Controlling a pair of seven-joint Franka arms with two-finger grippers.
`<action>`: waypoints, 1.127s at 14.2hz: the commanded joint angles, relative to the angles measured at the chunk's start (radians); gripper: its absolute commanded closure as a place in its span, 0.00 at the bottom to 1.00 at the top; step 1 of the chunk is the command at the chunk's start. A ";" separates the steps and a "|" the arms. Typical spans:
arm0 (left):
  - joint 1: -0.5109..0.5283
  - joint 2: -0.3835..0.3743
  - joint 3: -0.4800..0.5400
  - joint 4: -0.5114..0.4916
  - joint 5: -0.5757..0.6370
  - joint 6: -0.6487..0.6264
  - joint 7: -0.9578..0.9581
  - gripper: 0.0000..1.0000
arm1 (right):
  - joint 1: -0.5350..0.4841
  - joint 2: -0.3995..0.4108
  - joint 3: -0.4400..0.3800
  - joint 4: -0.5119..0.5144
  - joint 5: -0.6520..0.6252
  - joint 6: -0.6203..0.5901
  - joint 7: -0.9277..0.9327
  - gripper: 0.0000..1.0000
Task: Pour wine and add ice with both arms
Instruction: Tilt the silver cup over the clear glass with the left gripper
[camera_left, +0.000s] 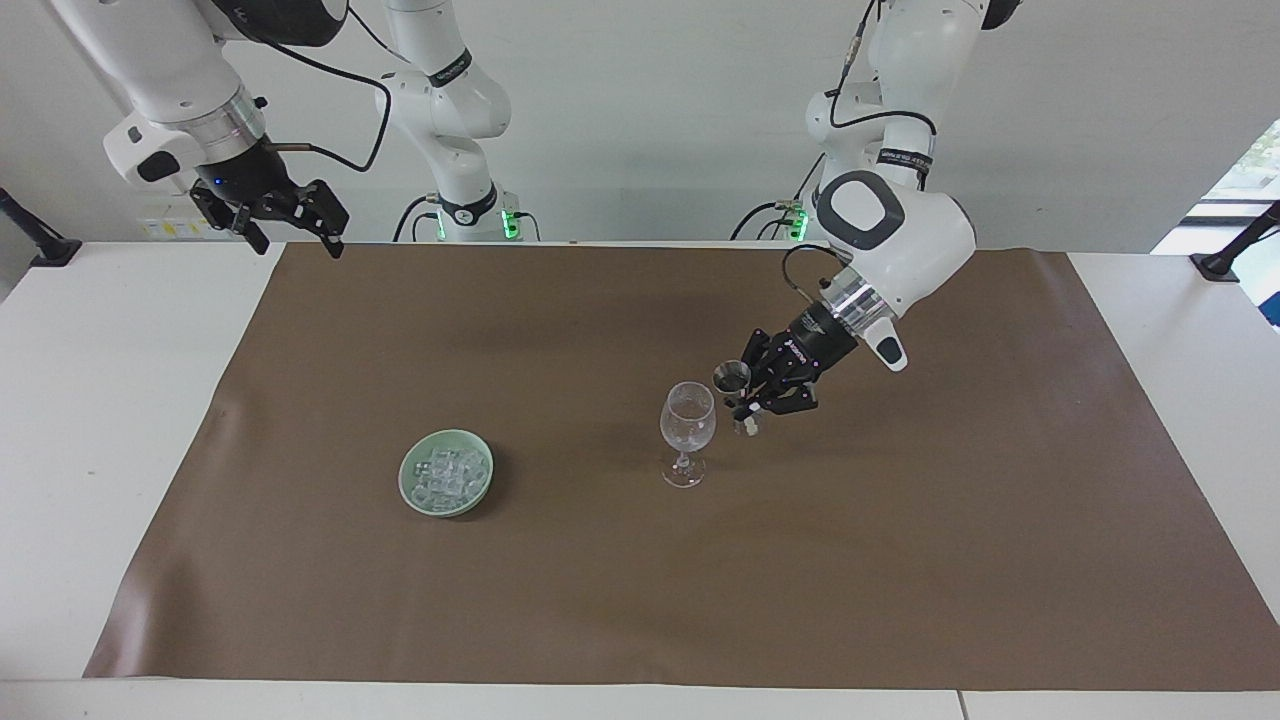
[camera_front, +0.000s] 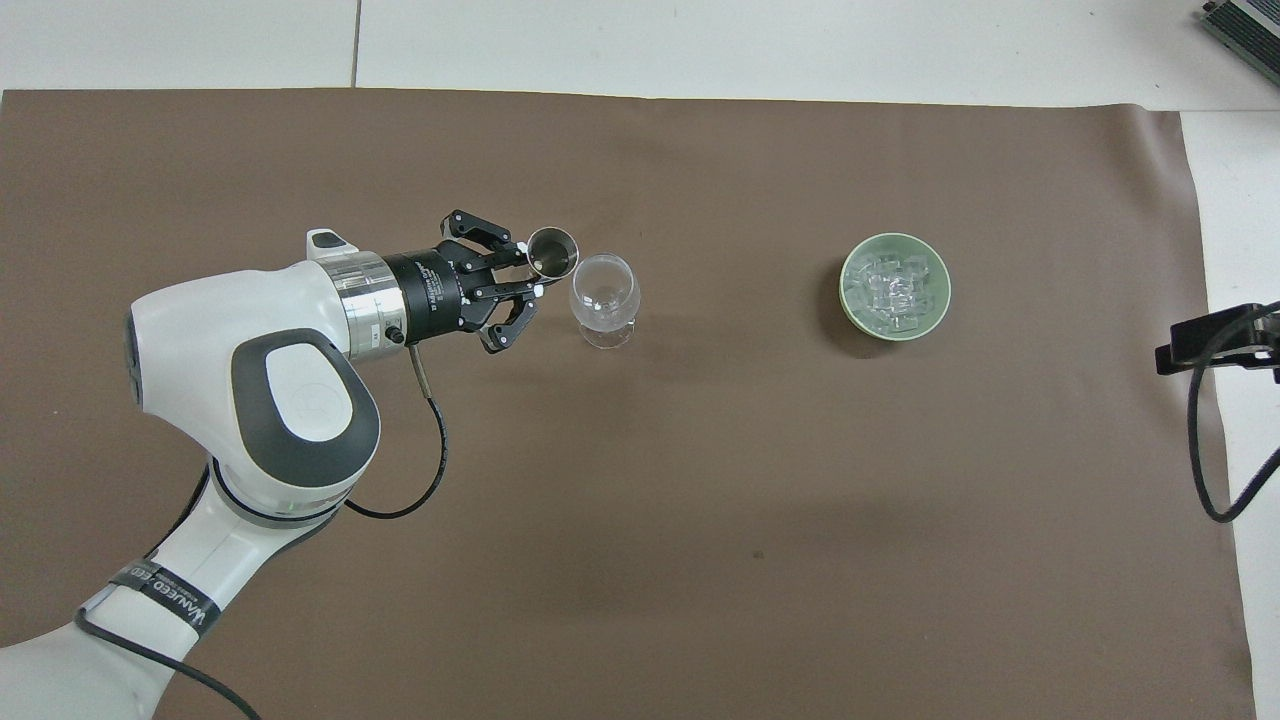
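A small metal measuring cup (camera_left: 733, 378) is gripped by the left gripper (camera_left: 752, 400), its fingers closed tight on the cup's narrow waist. The cup is held up in the air, tilted a little, its open mouth right beside the rim of the wine glass (camera_left: 688, 420). In the overhead view the cup (camera_front: 552, 252) is seen just touching the edge of the glass's bowl (camera_front: 604, 292), with the left gripper (camera_front: 528, 280) reaching in from the left arm's end of the table. Whether anything is flowing from the cup cannot be told.

The wine glass is stood upright on the brown mat (camera_left: 900, 560), roughly mid-table. A few clear glints are seen in its bowl; what they are cannot be made out.

The ice (camera_left: 446, 475) is found heaped in the pale green dish (camera_left: 408, 488), which is set on the mat well apart from the glass, toward the right arm's end of the table. From above, the cubes (camera_front: 893, 290) are seen filling the dish (camera_front: 936, 312) nearly to its rim.

The right gripper (camera_left: 295, 228) is held high over the middle of the mat's side edge, at the right arm's end, with its fingers spread wide and nothing between them. That arm is kept waiting. In the overhead view only a dark tip of it (camera_front: 1215, 338) is caught at the frame's edge.
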 joint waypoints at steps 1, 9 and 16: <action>-0.010 -0.018 0.000 -0.014 0.055 0.040 -0.033 1.00 | -0.006 -0.008 0.003 -0.009 0.003 0.015 -0.026 0.00; -0.024 0.005 -0.020 0.009 0.220 0.120 -0.123 1.00 | -0.006 -0.008 0.003 -0.009 0.003 0.015 -0.026 0.00; -0.024 0.010 -0.020 0.014 0.320 0.126 -0.139 1.00 | -0.006 -0.008 0.003 -0.009 0.003 0.015 -0.026 0.00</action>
